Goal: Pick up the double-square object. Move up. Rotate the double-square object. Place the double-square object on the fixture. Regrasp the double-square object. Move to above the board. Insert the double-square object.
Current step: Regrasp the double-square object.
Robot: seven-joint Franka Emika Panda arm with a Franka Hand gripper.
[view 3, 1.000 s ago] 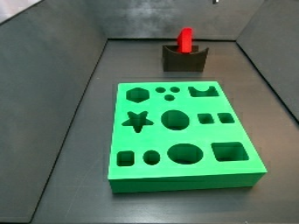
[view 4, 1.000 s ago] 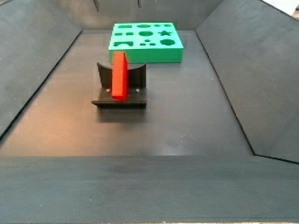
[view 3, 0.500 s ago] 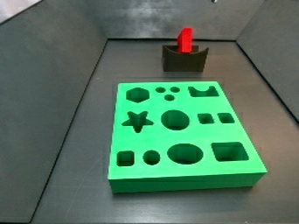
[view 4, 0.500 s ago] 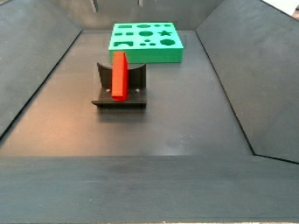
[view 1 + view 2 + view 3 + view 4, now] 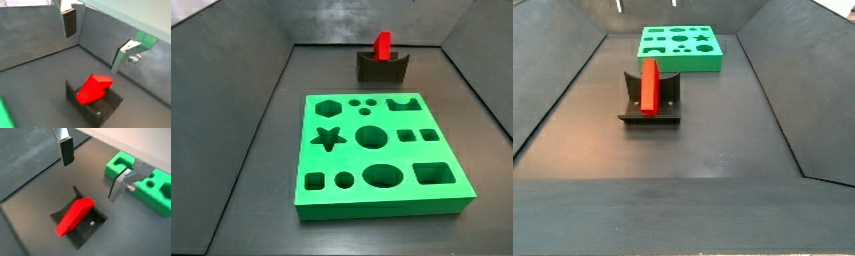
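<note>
Small bright red plastic double-square block [image 5: 92, 88] sits in notch of dark fixture [image 5: 100, 108], w/ gripper [image 5: 90, 170] above it, fingers [image 5: 67, 151] wide open, holding nothing. Prob light, stiff, slick; grip flat sides near exposed top

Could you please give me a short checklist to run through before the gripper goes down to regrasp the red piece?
1. Double-square object seated in the fixture: ok, standing in its notch.
2. Gripper empty: ok, nothing between the fingers.
3. Jaws open: ok, set wide apart.
4. Gripper above the piece: ok in both wrist views; exact centring cannot tell.
5. Board cut-outs free: ok.
</note>
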